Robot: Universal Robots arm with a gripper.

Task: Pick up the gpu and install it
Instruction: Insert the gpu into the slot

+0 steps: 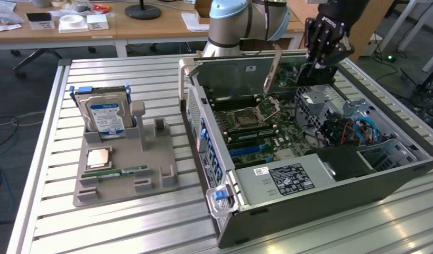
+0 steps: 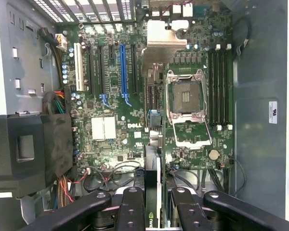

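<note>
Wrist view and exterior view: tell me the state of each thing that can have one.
gripper: shut on the gpu.
gpu: held edge-on above the motherboard, not yet seated.
computer case: lying on its side, open.
CPU socket: open, no chip in it.
blue slot: empty.
hard drive: standing upright in the grey holder.

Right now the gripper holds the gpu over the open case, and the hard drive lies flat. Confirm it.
Wrong on the hard drive: the exterior view shows it standing upright in its grey stand. The gripper does hold the gpu over the open case.
</note>
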